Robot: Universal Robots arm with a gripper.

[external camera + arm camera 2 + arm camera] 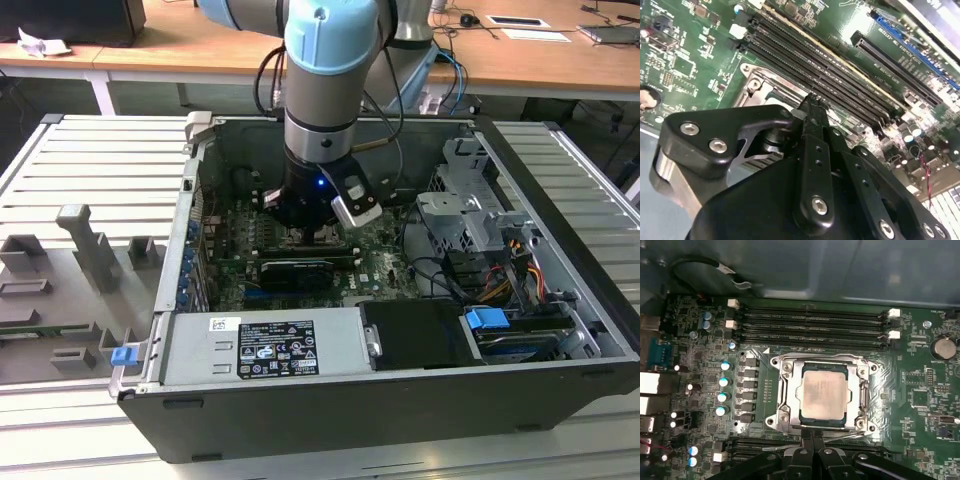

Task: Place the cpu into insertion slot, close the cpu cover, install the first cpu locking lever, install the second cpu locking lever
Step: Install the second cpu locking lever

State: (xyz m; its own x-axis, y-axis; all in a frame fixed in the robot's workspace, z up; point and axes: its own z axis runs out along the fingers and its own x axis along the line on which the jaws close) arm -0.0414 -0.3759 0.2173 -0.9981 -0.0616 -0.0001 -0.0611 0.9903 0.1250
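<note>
Chip [824,394] sat flat in the socket [790,426], metal cover [860,390] down around it. Gripper [814,440] at the socket's near edge — fingers together, holding nothing visible. Chip likely light, stiff, fragile underneath — best taken by its edges.

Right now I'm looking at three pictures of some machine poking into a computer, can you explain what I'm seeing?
The exterior view shows a robot arm reaching down into an open computer case. The other two pictures come from cameras riding near the arm's wrist. In the first wrist view you look onto the green circuit board: the cpu, a pale square chip, sits in the insertion slot, with the silvery cpu cover lying closed around it. The gripper has its black fingers pressed together at the cover's edge, holding nothing that I can make out. Long black memory slots run beside the socket.
</note>
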